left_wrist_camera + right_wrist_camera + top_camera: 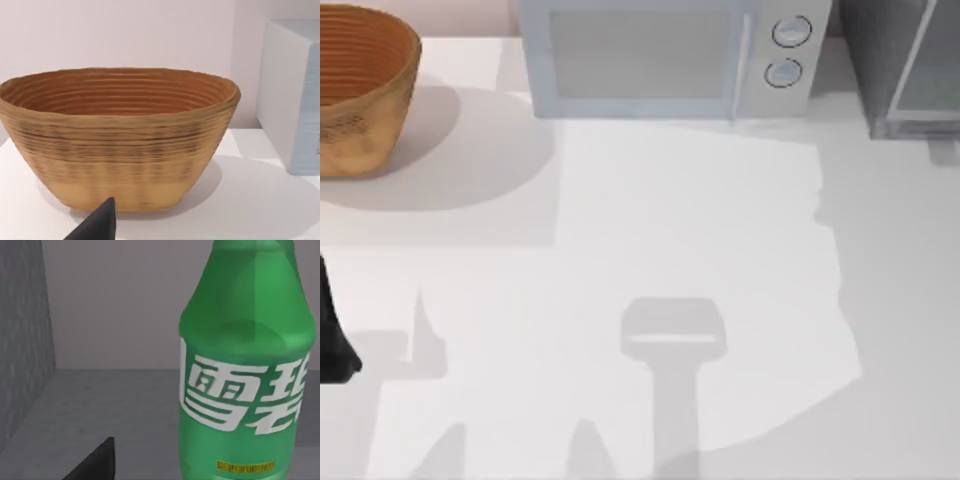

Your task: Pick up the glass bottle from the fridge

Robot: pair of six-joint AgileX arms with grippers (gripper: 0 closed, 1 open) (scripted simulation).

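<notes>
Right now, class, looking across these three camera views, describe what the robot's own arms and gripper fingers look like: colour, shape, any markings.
Little of them shows. The left arm is a black, matte shape at the top view's left edge, tapering wider toward its lower end, with no markings or cables visible. In each wrist view a single black, pointed, wedge-shaped fingertip shows: the left gripper's fingertip and the right gripper's fingertip. Both are plain and unmarked.

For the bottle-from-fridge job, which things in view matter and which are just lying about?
Belong to the job:
- glass bottle, green, upright on the grey floor inside the fridge
- fridge, at the table's far right
- right claw, close beside the bottle

Just lying about:
- microwave, back centre
- basket, far left
- left claw, parked facing the basket
</notes>
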